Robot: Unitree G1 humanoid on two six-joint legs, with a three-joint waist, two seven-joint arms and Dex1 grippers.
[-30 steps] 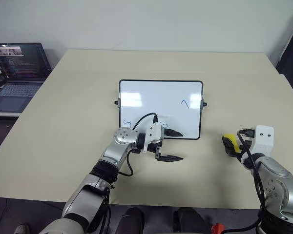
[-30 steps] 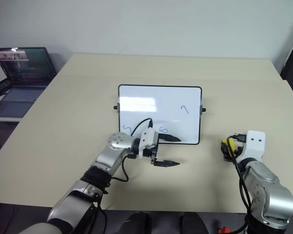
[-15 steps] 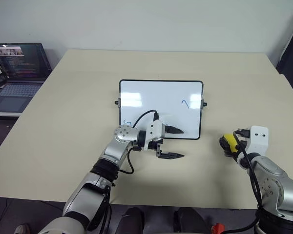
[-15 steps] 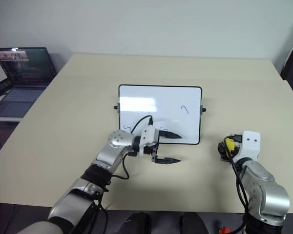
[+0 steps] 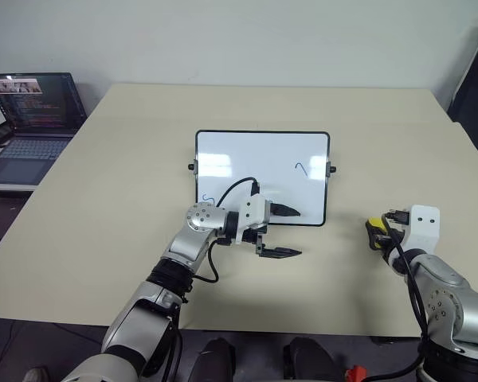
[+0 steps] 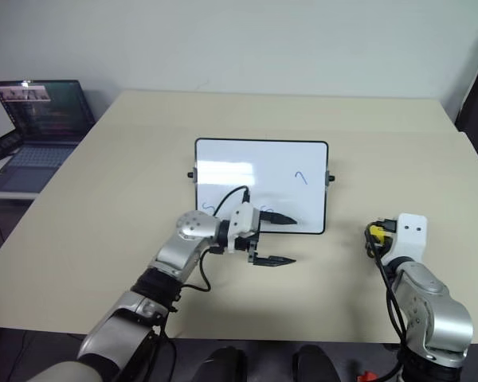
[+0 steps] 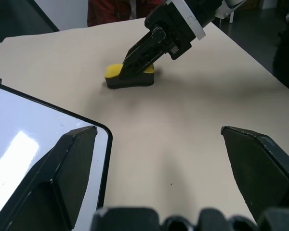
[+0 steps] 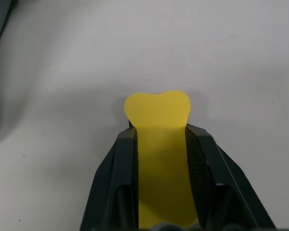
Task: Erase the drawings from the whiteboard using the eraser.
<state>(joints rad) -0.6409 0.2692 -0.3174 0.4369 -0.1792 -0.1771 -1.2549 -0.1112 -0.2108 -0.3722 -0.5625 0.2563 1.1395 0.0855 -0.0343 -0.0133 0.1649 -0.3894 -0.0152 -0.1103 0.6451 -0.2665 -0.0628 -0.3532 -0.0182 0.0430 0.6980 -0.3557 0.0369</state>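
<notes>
The whiteboard [image 5: 255, 155] lies flat at the table's middle. One of the drawings [image 5: 301, 168], a blue squiggle, sits near the board's right side, and another [image 5: 206, 199] is at its near left corner. My left gripper [image 5: 291, 232] hangs open at the board's near edge, one finger over the board and one over the table, hiding part of that edge. Off the board's right, my right gripper [image 8: 159, 132] is shut on the yellow eraser [image 8: 158, 108], which rests on the table. The left wrist view has the eraser [image 7: 127, 77] beyond the board's corner [image 7: 19, 130].
An open laptop [image 5: 32, 111] stands on a lower surface past the table's left edge. The beige table [image 5: 127, 159] has bare room all around the board.
My right gripper has gone from open around the eraser to shut on it, pinching its sides. The left arm has stayed put.
</notes>
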